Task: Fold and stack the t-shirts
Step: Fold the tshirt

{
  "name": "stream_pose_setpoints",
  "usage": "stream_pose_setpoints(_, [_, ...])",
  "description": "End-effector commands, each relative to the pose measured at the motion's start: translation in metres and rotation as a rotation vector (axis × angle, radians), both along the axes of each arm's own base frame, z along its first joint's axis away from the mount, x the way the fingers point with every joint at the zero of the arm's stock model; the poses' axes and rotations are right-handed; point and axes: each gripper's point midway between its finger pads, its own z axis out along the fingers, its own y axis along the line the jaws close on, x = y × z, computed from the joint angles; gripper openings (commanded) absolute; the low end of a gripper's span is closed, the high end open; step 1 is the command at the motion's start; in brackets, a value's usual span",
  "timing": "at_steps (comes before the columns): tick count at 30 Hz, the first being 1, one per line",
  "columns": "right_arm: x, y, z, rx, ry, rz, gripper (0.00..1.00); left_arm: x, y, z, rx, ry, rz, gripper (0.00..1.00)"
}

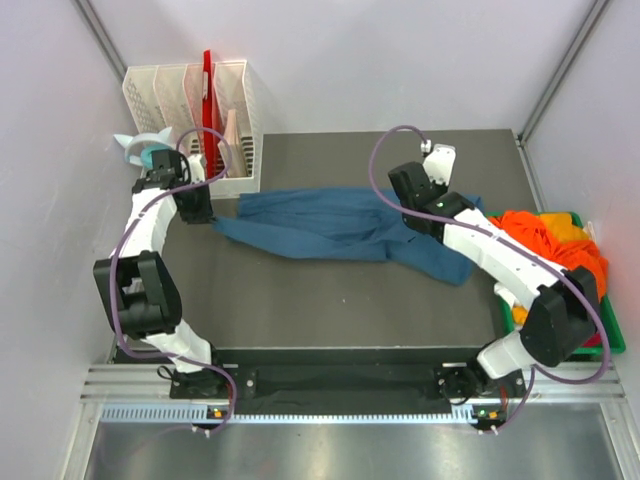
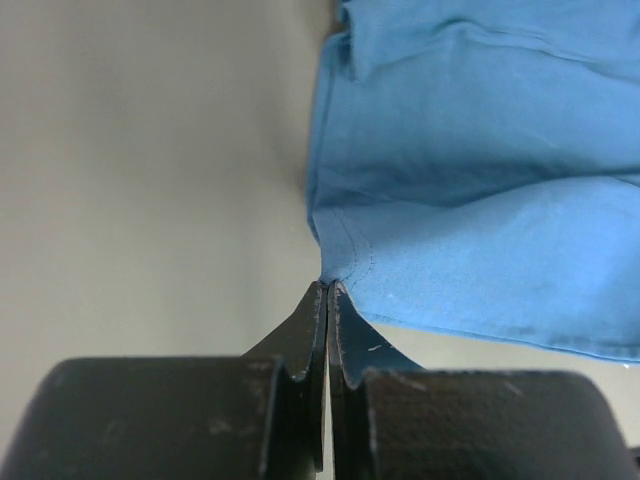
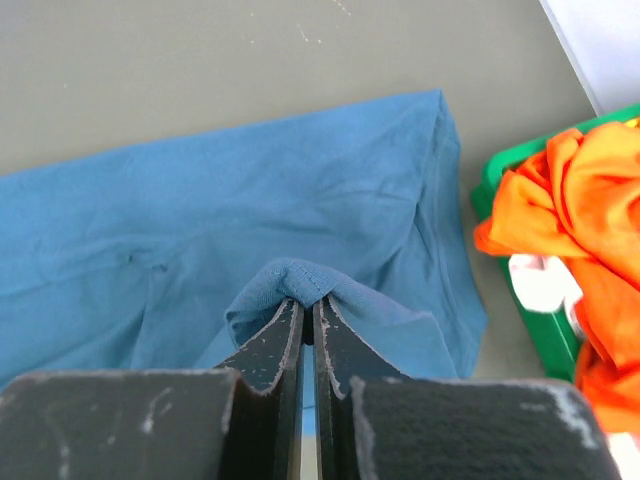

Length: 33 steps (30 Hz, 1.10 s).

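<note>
Grey table (image 1: 330,300) fills mid-frame, a teal-blue t-shirt (image 1: 335,225) spread across its centre. The left gripper (image 2: 328,290) is closed on the shirt's hemmed corner, the right gripper (image 3: 304,302) on a raised fold. Orange t-shirts (image 1: 550,240) fill the green bin (image 1: 613,337), right edge.

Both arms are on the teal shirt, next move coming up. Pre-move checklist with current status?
1. Left gripper shut on a hemmed corner of the plain teal-blue cotton t-shirt: ok.
2. Right gripper shut on a pinched fold of that shirt: ok.
3. Shirt lying flat on the dark table: not ok, it is wrinkled and bunched.
4. Shirt apart from the green plastic bin of orange t-shirts: ok.
5. Single layer in each grip: cannot tell.
6. Left arm clear of the white slotted file rack: cannot tell.
</note>
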Motion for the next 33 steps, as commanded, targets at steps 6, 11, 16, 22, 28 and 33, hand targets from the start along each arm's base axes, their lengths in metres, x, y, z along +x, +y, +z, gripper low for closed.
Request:
stream_pose_setpoints(6, [0.036, -0.021, 0.036, 0.026, -0.093, -0.019, 0.00, 0.026, 0.021, 0.003, 0.079, -0.052, 0.056, 0.00])
stream_pose_setpoints(11, [0.043, -0.033, 0.050, 0.000, -0.114, -0.023, 0.00, 0.029, 0.020, 0.006, 0.068, -0.063, 0.052, 0.00])
stream_pose_setpoints(16, [0.056, -0.044, 0.059, -0.019, -0.127, -0.040, 0.00, 0.035, 0.023, 0.004, 0.081, -0.058, 0.057, 0.00])
stream_pose_setpoints(22, [0.076, -0.048, 0.079, -0.049, -0.152, -0.038, 0.00, 0.040, 0.023, 0.002, 0.081, -0.050, 0.056, 0.00])
stream_pose_setpoints(28, [0.081, -0.047, 0.092, -0.054, -0.173, -0.037, 0.00, 0.046, 0.026, 0.005, 0.089, -0.060, 0.052, 0.00])
stream_pose_setpoints(33, [0.073, -0.058, 0.093, -0.053, -0.180, -0.054, 0.00, 0.061, 0.027, 0.020, 0.099, -0.094, 0.040, 0.00])
